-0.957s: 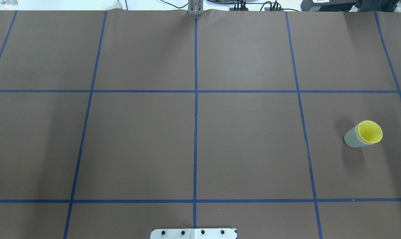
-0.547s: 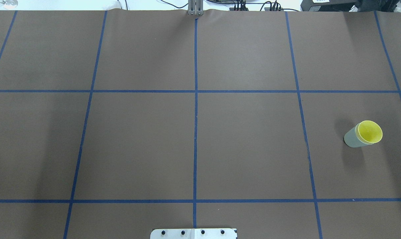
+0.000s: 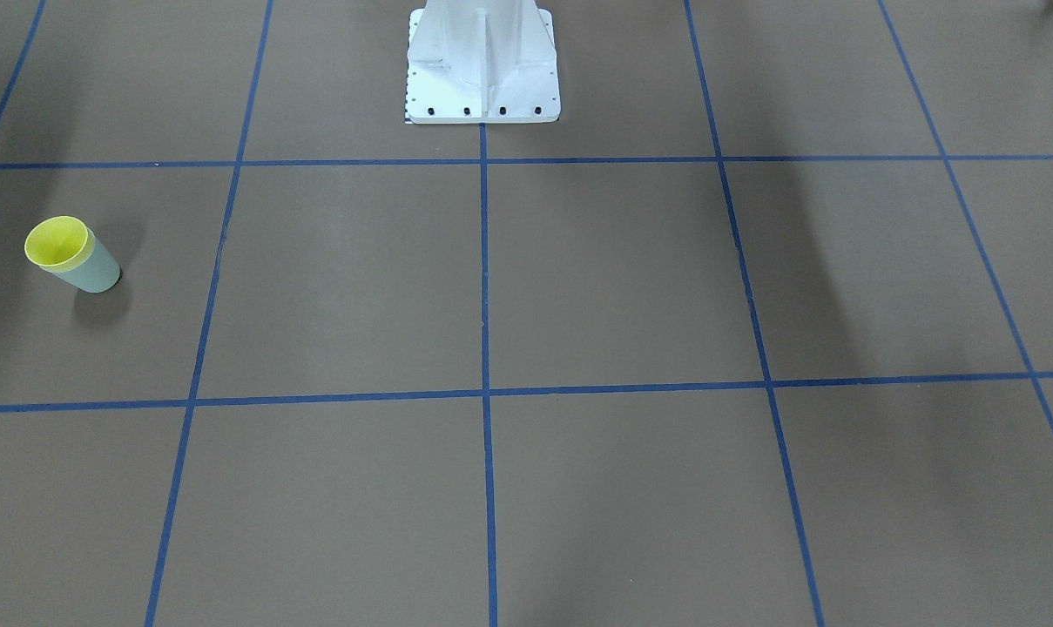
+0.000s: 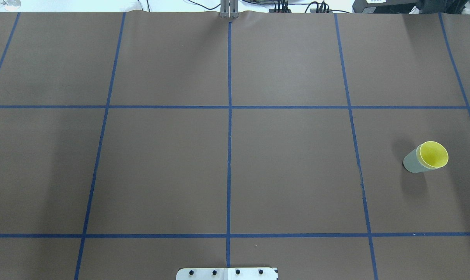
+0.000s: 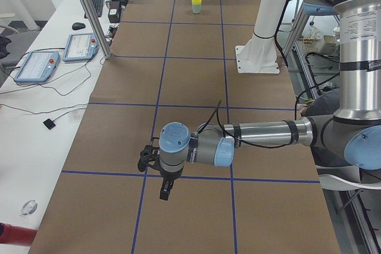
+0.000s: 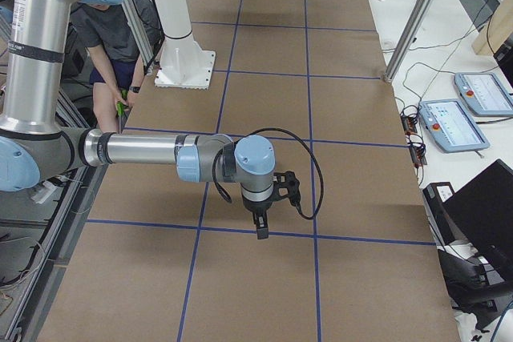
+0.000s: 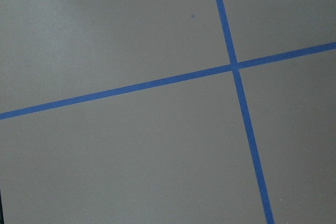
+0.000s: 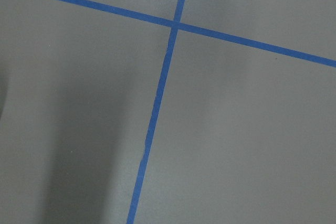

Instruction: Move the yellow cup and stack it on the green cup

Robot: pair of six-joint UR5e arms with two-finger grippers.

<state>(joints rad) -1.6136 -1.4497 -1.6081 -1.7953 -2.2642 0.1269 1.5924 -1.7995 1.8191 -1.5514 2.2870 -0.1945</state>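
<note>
The yellow cup (image 4: 434,154) sits nested inside the green cup (image 4: 412,162), upright on the brown mat at the table's right side. In the front-facing view the same yellow cup (image 3: 56,240) in the green cup (image 3: 97,273) stands at the left. The side view shows the pair, yellow cup (image 5: 196,0) over green cup (image 5: 196,9), far away. My left gripper (image 5: 164,194) hangs high over the mat, far from the cups. My right gripper (image 6: 261,232) also points down over a tape line. Whether either is open, I cannot tell. Both wrist views show only mat and tape.
Blue tape lines grid the brown mat (image 4: 227,163). The white robot base (image 3: 482,65) stands at the near middle edge. A person (image 6: 112,34) stands behind the base. Tablets (image 6: 453,122) and cables lie on the side bench beyond a metal post (image 6: 413,26).
</note>
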